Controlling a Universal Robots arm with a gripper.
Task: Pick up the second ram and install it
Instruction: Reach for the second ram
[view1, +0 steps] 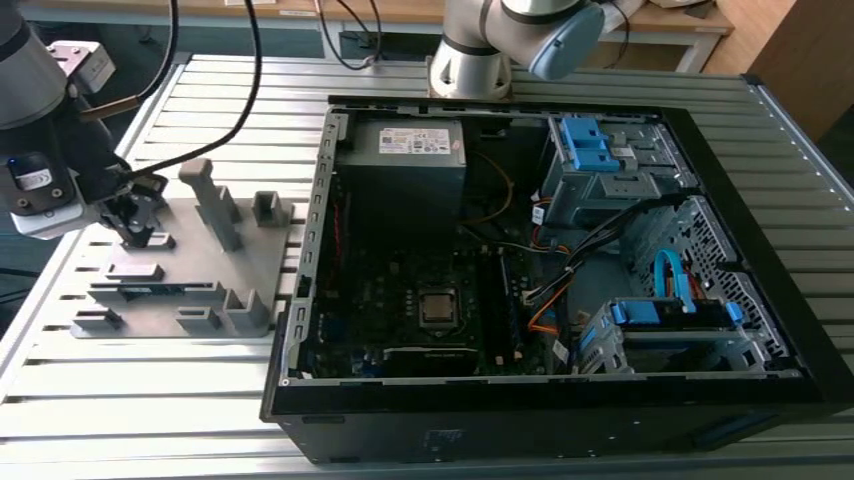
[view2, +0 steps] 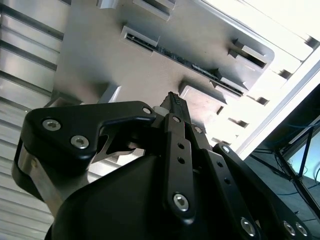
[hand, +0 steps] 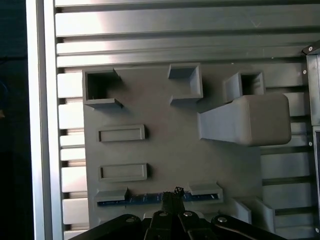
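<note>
In hand: pick-up, grasp not yet made. Hovering with pincer (hand: 177, 192) clenched and empty over ram (hand: 145, 199), seated on edge in holder (hand: 165, 145) slot on worktop (view1: 160, 400). Likely required: open fingers, straddle thin edge squarely.

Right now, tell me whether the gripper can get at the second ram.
Probably yes. The gripper hangs just over the second ram, which sits in the grey holder, upper edge bare. Nothing lies between them; the holder's tall post stands aside.
</note>
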